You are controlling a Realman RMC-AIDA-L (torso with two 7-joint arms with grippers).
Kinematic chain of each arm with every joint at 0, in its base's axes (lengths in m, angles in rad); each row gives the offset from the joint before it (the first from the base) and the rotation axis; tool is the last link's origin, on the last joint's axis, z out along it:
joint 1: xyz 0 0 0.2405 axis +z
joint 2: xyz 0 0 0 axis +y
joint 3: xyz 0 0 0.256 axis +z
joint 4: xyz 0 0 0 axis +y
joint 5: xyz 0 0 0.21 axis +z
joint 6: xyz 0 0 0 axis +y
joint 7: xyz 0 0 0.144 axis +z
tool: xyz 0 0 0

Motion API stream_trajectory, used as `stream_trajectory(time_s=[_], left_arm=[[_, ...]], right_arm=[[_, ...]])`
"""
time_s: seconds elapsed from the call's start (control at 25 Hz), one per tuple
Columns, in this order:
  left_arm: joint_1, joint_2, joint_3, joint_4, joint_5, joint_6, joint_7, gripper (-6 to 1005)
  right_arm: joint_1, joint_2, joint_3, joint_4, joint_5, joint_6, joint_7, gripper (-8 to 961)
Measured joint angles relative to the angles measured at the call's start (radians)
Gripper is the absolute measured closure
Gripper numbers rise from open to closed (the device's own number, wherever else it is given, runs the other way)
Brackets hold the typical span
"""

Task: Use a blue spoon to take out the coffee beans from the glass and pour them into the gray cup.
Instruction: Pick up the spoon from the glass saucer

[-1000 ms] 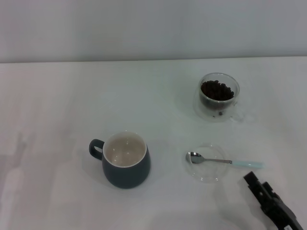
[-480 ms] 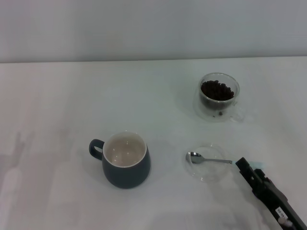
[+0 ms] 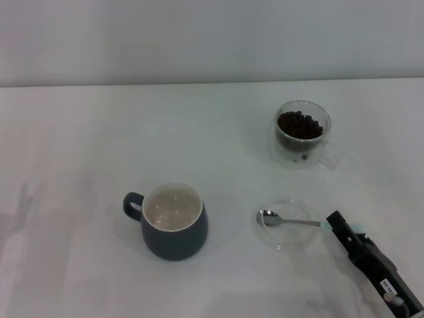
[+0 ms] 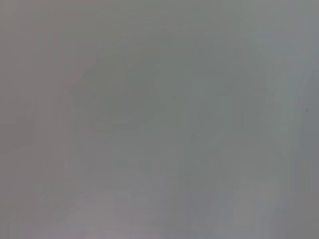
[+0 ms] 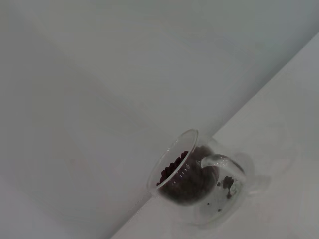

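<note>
Pale-blue handle and shiny bowl mark the blue spoon [image 3: 291, 220], which lies across a small clear saucer [image 3: 283, 225] on the white table [image 3: 79, 146], right of centre and near the front edge. Its bowl rests in the saucer and its neck points right; the handle end is mostly hidden beneath the right gripper [image 3: 336, 222], whose dark tip sits directly over that end. Whether its fingers are spread or have closed on the handle cannot be told from here, and the spoon looks flat on the saucer, not lifted.

Farther back and slightly right stands the glass [image 3: 302, 134], holding the coffee beans [image 3: 300, 124]; the right wrist view shows the same glass [image 5: 199, 175] with its beans [image 5: 174, 169] heaped inside. The gray cup [image 3: 173, 221] stands to the left of the saucer, well apart, its white inside bare of beans. The left gripper is out of sight.

The step in hand appears to be the pick-up of the spoon. To do it well, the fingers should straddle the thin handle squarely and close near its end, low enough to catch it against the table, then lift level so the bowl clears the saucer rim without dragging it.
</note>
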Motion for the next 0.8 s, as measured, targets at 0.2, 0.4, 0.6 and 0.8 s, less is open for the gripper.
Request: stream_trajectory(time_s=[0.2,0.4,0.6,0.8], left_arm=[[0.000,0.000,-0.001,0.000,-0.001,0.000,-0.001,211],[0.000,0.000,0.000,0.000,-0.002,0.000,-0.001,211],[0.000,0.001,-0.001,0.000,-0.004,0.000,-0.003,212],[0.000,0.001,-0.002,0.000,-0.005,0.000,-0.003,212]], right_arm=[[0.003,0.000,0.000,-0.010,-0.015,0.004,0.026,208],[0.008,0.000,0.001,-0.017,-0.025,0.004,0.047,367],[0.010,-0.001,0.000,-0.018,-0.026,0.004,0.056,532],[0.010,-0.002,0.001,-0.019,-0.026,0.004,0.058,678]])
